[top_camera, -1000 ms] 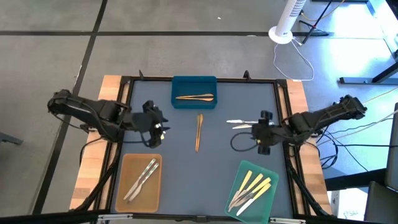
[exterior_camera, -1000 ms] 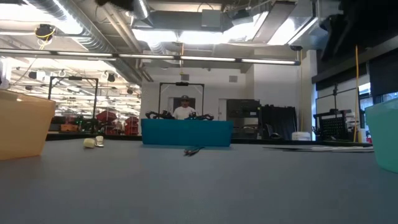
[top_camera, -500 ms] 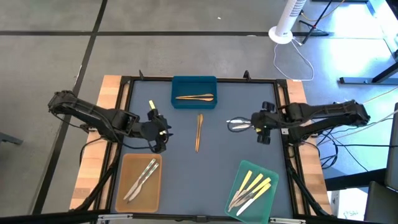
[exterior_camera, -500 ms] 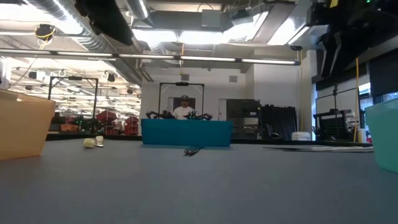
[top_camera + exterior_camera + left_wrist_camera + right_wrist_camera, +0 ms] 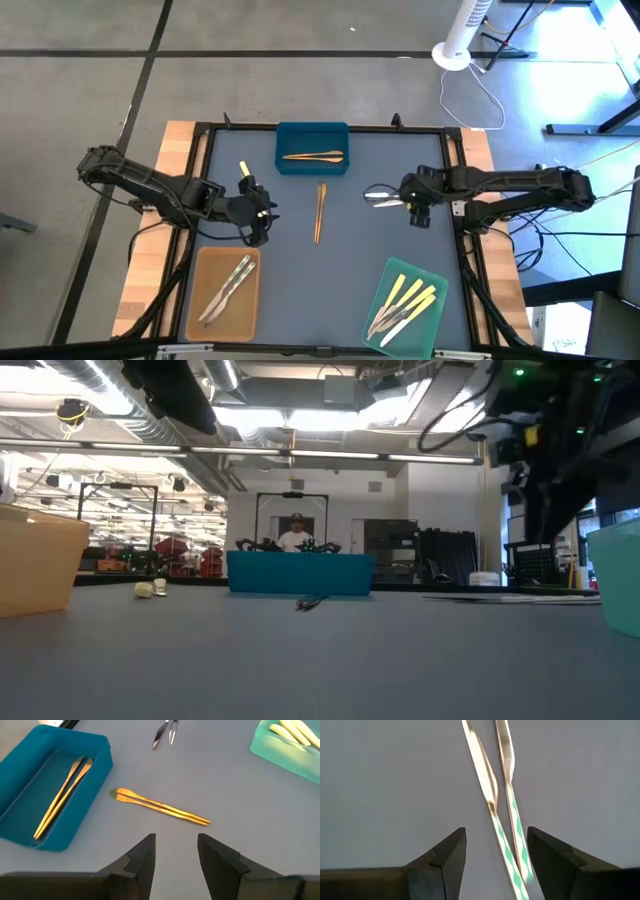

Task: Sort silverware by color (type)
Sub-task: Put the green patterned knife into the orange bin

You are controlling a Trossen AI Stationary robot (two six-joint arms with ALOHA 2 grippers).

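Note:
Two silvery utensils (image 5: pixel 380 197) lie side by side on the grey mat right of centre. My right gripper (image 5: pixel 412 203) hovers open at their right end, and in its wrist view the pair (image 5: pixel 496 780) runs in between the fingers (image 5: pixel 495 857) without touching them. Two wood-brown utensils (image 5: pixel 320 212) lie at the middle of the mat. My left gripper (image 5: pixel 256 212) stands open to their left and points at them (image 5: pixel 160 808), its fingertips (image 5: pixel 176 860) short of them. A small pale yellow piece (image 5: pixel 243 169) lies on the mat far of the left gripper.
A blue tray (image 5: pixel 288 150) at the far middle holds brown utensils. A tan tray (image 5: pixel 200 300) at the near left holds silvery ones. A green tray (image 5: pixel 432 285) at the near right holds pale yellow ones and a silvery one. A person stands far behind the table (image 5: pixel 296 532).
My right gripper has swung toward the table's far edge and left, sinking until it stands over the right end of the silvery utensils. My left gripper has sunk lower beside the brown utensils, then kept still. No utensil has moved.

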